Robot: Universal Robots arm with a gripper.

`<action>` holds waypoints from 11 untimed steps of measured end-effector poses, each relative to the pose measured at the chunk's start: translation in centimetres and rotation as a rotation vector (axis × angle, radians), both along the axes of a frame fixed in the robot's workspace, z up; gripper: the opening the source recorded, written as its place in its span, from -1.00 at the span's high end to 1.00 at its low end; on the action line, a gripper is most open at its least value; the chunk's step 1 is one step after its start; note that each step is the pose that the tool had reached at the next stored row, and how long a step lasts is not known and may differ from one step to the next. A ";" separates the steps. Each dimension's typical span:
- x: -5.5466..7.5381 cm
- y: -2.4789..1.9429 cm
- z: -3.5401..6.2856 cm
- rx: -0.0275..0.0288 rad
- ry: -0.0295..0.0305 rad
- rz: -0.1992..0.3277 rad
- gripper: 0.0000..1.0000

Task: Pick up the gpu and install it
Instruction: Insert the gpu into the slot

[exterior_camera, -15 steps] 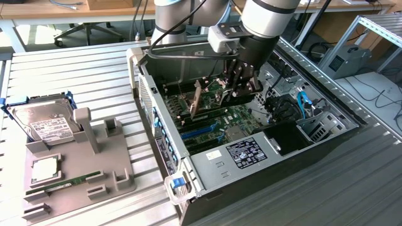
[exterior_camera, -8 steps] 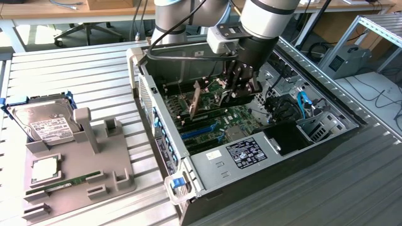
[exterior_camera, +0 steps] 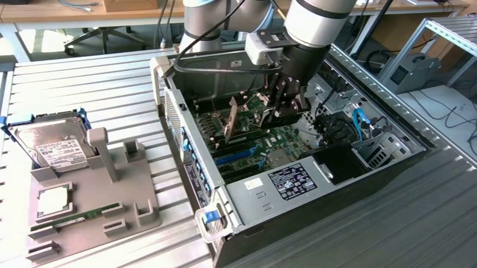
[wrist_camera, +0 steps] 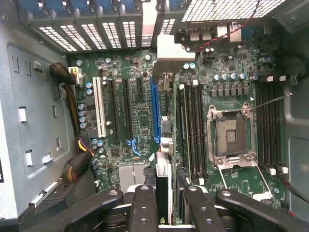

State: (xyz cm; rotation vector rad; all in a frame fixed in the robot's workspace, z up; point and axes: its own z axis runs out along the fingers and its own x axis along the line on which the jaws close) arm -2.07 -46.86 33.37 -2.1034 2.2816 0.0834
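Dark and edge-on, the gpu (wrist_camera: pixel 163 186) hung pinched between the fingers of the end effector (exterior_camera: pixel 285 106), inside the open computer case (exterior_camera: pixel 387 146), its long axis running along the blue slot (wrist_camera: pixel 155 111) just beneath on the motherboard (wrist_camera: pixel 231 92).

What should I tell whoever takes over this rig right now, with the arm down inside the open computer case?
Gripper: inside the computer case, shut on the gpu, which stands on edge between its fingers.
The gpu: over the motherboard, lined up alongside the long blue slot, with its metal bracket end toward the case's rear openings.
Done: card picked up and brought into the case.
Left: seating is not confirmed; whether the card's edge is in a slot cannot be told. The card is not released.
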 end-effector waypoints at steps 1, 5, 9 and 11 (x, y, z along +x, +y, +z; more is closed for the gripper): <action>0.0 -0.02 -0.01 0.0000 0.0000 0.000 0.47; 0.0 -0.07 -0.05 0.0000 0.0000 0.000 0.47; 0.0 -0.20 -0.15 0.0000 0.0000 0.000 0.47; 0.0 -0.23 -0.17 0.0000 0.0000 0.000 0.47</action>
